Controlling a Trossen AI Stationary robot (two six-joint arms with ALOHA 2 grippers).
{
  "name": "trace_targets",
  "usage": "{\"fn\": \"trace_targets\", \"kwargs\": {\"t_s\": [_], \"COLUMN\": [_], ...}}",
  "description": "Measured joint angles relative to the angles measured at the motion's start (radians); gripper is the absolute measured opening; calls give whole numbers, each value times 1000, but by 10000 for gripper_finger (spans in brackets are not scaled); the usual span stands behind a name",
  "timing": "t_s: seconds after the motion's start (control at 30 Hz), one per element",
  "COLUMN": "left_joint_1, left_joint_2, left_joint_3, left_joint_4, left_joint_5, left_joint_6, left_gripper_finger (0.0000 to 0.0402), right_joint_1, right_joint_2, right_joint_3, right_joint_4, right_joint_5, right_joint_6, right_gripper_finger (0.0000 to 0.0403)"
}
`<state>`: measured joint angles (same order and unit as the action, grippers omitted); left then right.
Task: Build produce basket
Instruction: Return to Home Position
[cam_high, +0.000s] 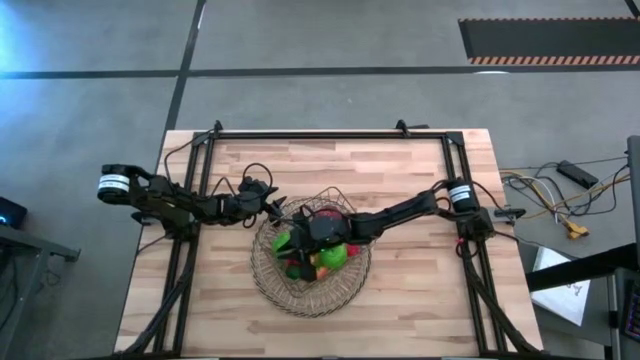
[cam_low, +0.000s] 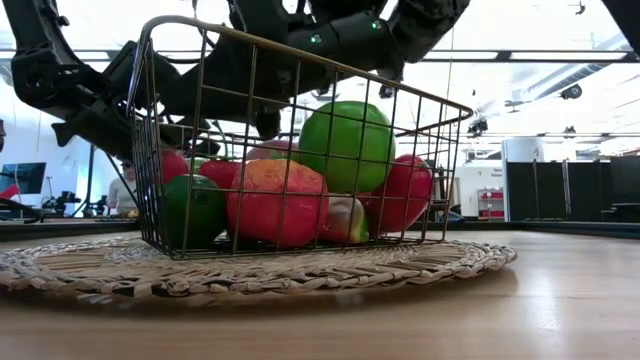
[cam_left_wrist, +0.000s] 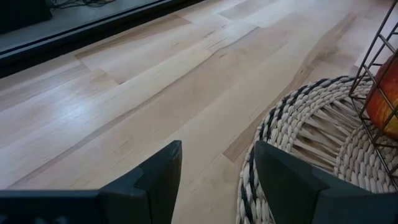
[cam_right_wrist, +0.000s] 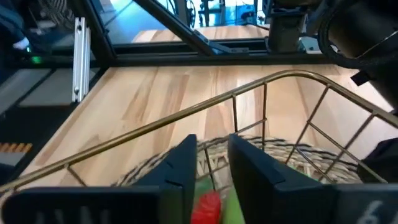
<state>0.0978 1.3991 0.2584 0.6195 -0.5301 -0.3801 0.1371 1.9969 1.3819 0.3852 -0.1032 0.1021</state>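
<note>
The dark wire basket (cam_low: 300, 62) stands on the round woven mat (cam_low: 400, 265) at mid-table and holds the produce: a green apple (cam_low: 345, 145), a red-yellow mango (cam_low: 275, 200), a second green fruit (cam_low: 190, 212) and a red fruit (cam_low: 405, 190). In the high view the produce (cam_high: 325, 258) lies under my right arm. My right gripper (cam_right_wrist: 212, 168) hovers over the basket's rim (cam_right_wrist: 249, 93), its fingers a narrow gap apart and empty; red and green produce (cam_right_wrist: 208, 206) shows below the gap. My left gripper (cam_left_wrist: 217, 180) is open and empty, low over the table at the mat's left edge (cam_left_wrist: 261, 143).
Black frame rails (cam_high: 300, 133) run along the table's far, left and right sides. Bare wood (cam_high: 420, 310) lies on the near and right sides of the mat. Cables (cam_high: 560, 200) lie off the table's right edge.
</note>
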Motion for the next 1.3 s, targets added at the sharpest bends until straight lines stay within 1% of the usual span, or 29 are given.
{"fn": "trace_targets", "kwargs": {"t_s": [0.1, 0.2, 0.33, 0.43, 0.53, 0.6, 0.77, 0.83, 0.97, 1.1, 1.17, 1.2, 1.3], "left_joint_1": [0, 0, 0, 0, 0, 0, 0, 0, 0, 0, 0, 0, 0], "left_joint_2": [0, 0, 0, 0, 0, 0, 0, 0, 0, 0, 0, 0, 0], "left_joint_3": [0, 0, -1, -1, -1, -1, -2, -2, -2, -2, -2, -2, 0], "left_joint_4": [0, 0, 0, 0, 0, -1, -1, -1, 0, 0, 0, 0, 0], "left_joint_5": [0, 0, 0, 0, 0, 0, 0, 0, 0, 0, 0, 0, 0], "left_joint_6": [0, 0, 0, 0, 0, -1, -1, -1, -1, -3, -5, -5, -8], "left_gripper_finger": [187, 187, 187, 187, 187, 187, 187, 187, 187, 187, 187, 187, 187], "right_joint_1": [0, 0, 25, 65, 85, 81, 72, 74, 95, 138, 152, 154, 153], "right_joint_2": [-38, -113, -225, -311, -405, -473, -648, -722, -887, -1038, -1096, -1119, -1159], "right_joint_3": [0, 0, -3, -38, -121, -195, -441, -531, -683, -801, -853, -880, -954], "right_joint_4": [-68, -195, -400, -483, -480, -472, -399, -372, -343, -345, -346, -347, -354], "right_joint_5": [0, 18, 154, 230, 230, 236, 282, 332, 471, 640, 725, 748, 751], "right_joint_6": [-48, -93, -107, -151, -168, -146, -81, -36, 59, 155, 229, 271, 366], "right_gripper_finger": [105, 128, 138, 134, 122, 113, 87, 76, 55, 39, 33, 30, 27]}}
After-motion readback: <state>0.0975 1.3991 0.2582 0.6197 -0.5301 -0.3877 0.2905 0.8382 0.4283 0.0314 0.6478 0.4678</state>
